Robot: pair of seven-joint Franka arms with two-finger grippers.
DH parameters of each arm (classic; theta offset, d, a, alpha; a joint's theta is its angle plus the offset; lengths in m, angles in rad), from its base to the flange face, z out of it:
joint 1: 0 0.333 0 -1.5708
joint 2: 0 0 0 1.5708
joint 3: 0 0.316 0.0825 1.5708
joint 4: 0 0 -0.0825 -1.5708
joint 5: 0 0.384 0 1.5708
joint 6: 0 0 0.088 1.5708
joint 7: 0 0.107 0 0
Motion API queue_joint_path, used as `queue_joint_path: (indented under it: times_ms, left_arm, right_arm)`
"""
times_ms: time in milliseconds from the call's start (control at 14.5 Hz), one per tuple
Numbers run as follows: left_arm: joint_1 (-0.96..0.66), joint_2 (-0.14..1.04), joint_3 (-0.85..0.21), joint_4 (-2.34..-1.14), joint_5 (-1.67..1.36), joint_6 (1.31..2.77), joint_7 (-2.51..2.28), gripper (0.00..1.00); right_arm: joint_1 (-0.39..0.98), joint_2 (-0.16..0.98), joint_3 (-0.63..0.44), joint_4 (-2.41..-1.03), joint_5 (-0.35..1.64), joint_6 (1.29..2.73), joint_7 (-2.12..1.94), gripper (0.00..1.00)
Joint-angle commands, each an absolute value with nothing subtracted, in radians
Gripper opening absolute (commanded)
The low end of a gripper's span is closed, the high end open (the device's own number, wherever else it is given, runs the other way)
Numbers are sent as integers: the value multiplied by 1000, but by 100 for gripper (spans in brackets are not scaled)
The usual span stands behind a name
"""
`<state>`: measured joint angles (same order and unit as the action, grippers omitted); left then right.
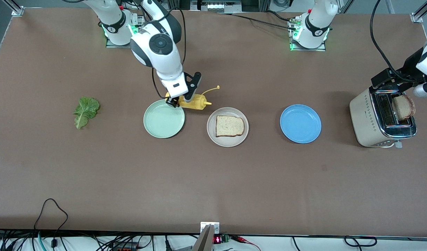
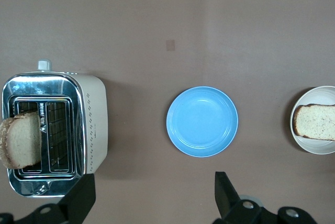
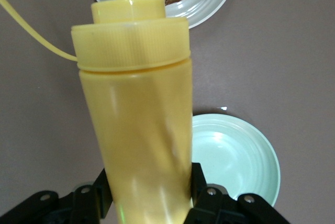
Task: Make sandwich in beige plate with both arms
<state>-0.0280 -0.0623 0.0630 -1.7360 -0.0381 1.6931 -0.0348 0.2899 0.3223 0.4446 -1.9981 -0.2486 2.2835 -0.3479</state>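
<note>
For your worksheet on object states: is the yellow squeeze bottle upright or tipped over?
Tipped. The yellow squeeze bottle lies sideways in the right gripper, nozzle aimed toward the beige plate, beside the mint green plate.

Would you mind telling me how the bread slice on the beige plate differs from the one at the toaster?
The slice on the beige plate lies flat; the slice at the toaster stands on edge in a slot. The plate slice is squarish with a pale face; the toaster slice looks rounder and browner. The plate slice rests on the beige plate mid-table; the other sits at the left arm's end, in the toaster. Both are single slices, untouched by either gripper.
</note>
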Motion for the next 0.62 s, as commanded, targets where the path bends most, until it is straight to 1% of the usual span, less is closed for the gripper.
queue_joint_path:
  times_ms: [0, 276, 553]
  left_arm:
    - [-28, -61, 60, -1726, -6, 1697, -21, 100]
    - [-28, -63, 61, -1727, -6, 1695, -21, 100]
    - [-35, -63, 58, -1727, -5, 1692, -20, 100]
  right_arm:
    - [366, 373, 393, -1902, -296, 2203, -299, 6]
    - [400, 457, 391, -1803, -334, 2142, -256, 6]
    - [449, 500, 356, -1752, -347, 2119, -232, 6]
